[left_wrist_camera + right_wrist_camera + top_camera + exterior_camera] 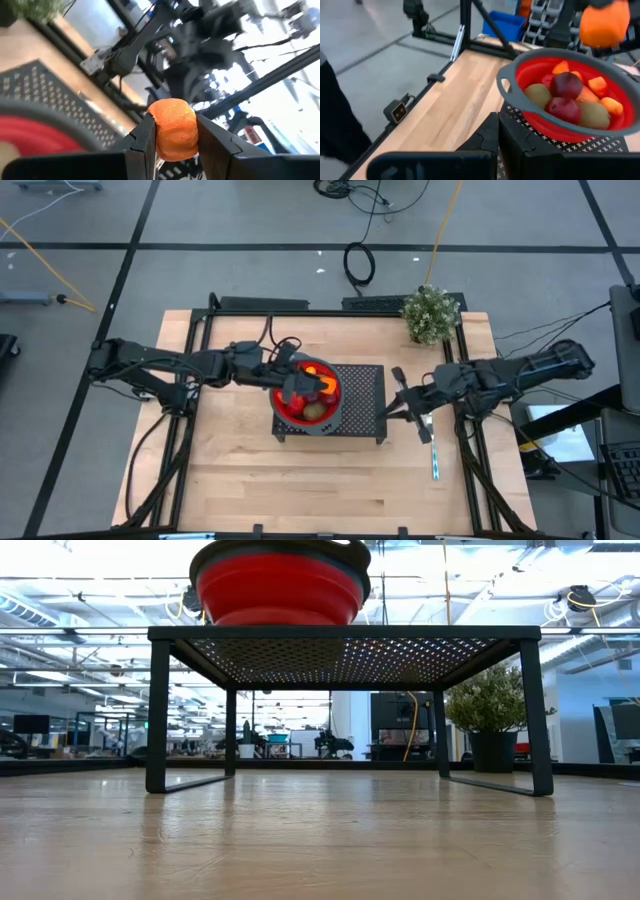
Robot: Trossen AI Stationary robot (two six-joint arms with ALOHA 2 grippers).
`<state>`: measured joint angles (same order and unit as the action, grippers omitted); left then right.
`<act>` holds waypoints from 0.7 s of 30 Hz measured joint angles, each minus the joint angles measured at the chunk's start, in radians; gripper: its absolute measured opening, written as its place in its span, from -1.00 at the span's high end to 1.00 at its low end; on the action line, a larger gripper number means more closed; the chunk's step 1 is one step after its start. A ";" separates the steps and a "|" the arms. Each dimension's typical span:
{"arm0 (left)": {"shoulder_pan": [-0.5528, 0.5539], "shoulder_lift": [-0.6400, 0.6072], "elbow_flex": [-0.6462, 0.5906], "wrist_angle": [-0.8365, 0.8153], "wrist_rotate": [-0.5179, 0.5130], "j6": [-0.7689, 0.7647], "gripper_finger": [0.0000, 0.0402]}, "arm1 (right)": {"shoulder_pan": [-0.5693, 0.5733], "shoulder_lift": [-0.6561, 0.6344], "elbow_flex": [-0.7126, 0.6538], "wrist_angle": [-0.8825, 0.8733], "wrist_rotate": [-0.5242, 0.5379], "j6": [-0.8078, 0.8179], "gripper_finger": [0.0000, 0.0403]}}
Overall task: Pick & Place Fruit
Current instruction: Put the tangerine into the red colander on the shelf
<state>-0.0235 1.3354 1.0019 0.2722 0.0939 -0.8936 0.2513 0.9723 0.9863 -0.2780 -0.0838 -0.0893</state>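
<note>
The high view looked straight down on the worktop (240, 470); the low view faced level beneath the rack (345, 635); both wrist views sat close, sharing the red bowl (570, 120)

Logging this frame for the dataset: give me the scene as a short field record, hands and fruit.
left hand: shut on orange ball, held above red bowl
right hand: shut, empty, beside rack
red bowl: on top of rack
fruit in bowl: dark red, brown and orange pieces
potted plant: far right table corner
utensil: on table, right of rack
</note>
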 joint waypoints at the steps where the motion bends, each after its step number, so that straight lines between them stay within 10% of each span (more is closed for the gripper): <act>1: 0.003 0.000 0.000 0.017 -0.002 0.000 0.45 | -0.005 -0.023 -0.033 0.030 0.000 0.005 1.00; 21: 0.095 -0.001 0.000 0.269 0.041 0.278 0.45 | -0.055 -0.426 -0.443 0.267 0.006 0.108 1.00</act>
<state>0.0719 1.3346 1.0019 0.5415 0.1348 -0.6157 0.1967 0.5462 0.5435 -0.0110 -0.0773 0.0189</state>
